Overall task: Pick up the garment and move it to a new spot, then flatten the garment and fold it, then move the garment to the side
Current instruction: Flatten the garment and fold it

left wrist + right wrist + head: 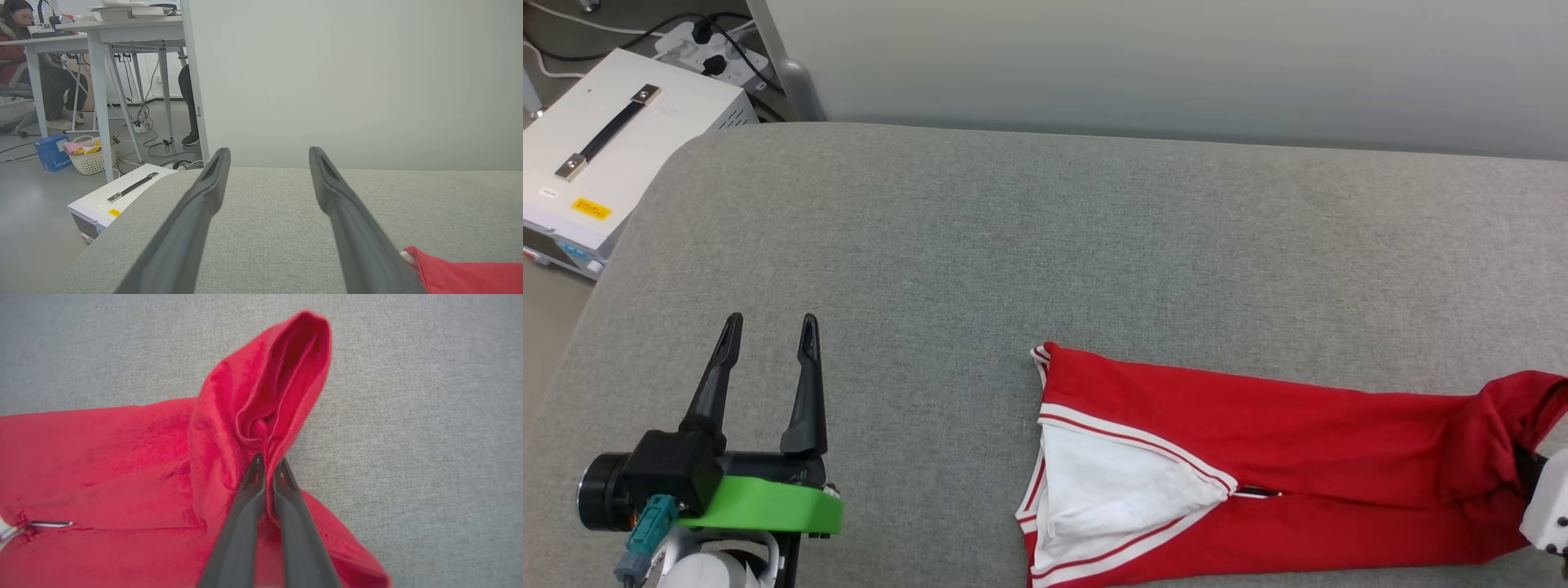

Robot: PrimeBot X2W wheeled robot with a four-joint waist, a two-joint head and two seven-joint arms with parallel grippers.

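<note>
An office-like lab: desks (122, 32), floor cables (152, 122), a seated person (16, 57), white equipment box (690, 106).

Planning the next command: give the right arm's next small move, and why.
Probably raise the right gripper slightly. It is shut on a bunched fold at one end of the garment, while the rest lies flat on the grey surface; a small lift would test the pinch. The left gripper is open, clear of it.

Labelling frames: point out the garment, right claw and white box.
garment (1258, 416), head view, red body cloth.
right claw (269, 461), right wrist view, between its fingertips.
white box (674, 143), head view, its top face.
</note>
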